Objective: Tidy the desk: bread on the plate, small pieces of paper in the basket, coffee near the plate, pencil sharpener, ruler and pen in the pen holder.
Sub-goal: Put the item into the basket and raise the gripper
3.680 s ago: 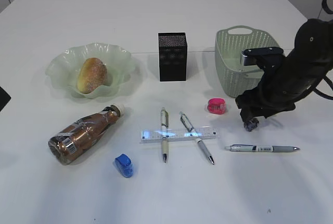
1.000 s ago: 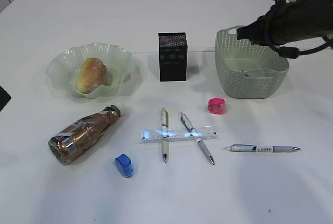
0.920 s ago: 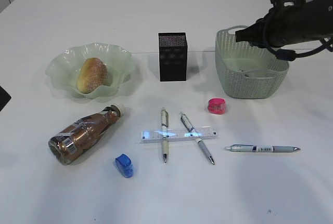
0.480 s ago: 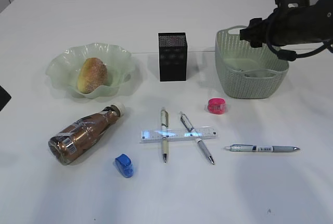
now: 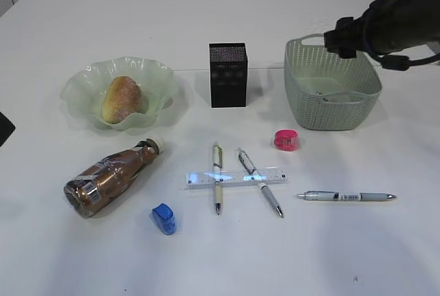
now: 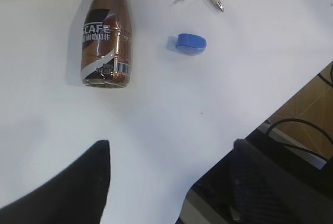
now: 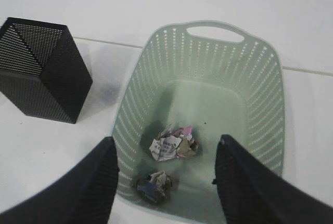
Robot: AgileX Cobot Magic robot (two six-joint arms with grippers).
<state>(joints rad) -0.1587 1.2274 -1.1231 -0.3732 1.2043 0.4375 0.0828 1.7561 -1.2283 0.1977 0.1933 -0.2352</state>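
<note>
The bread [image 5: 122, 98] lies on the green plate [image 5: 82, 80]. The coffee bottle [image 5: 110, 178] lies on its side; it also shows in the left wrist view [image 6: 106, 42]. A blue sharpener [image 5: 163, 218], a pink sharpener [image 5: 286, 139], a ruler [image 5: 235, 178] and three pens [image 5: 217, 186], [image 5: 260, 180], [image 5: 347, 196] lie on the table. The black pen holder [image 5: 228, 75] stands at the back. My right gripper [image 7: 166, 140] is open and empty above the basket [image 5: 330, 107], which holds two paper balls [image 7: 171, 143], [image 7: 153, 182]. My left gripper [image 6: 171, 143] is open and empty over the front left table.
The table's front edge [image 6: 260, 122] runs close by the left gripper, with cables beyond it. A dark part at the left edge of the exterior view [image 5: 3, 130] is probably the left arm. The ruler lies across two of the pens.
My right gripper rose from the table beside the pink sharpener, where it held a paper ball, to above the basket. The ball is in the basket now. The left arm stayed still.
</note>
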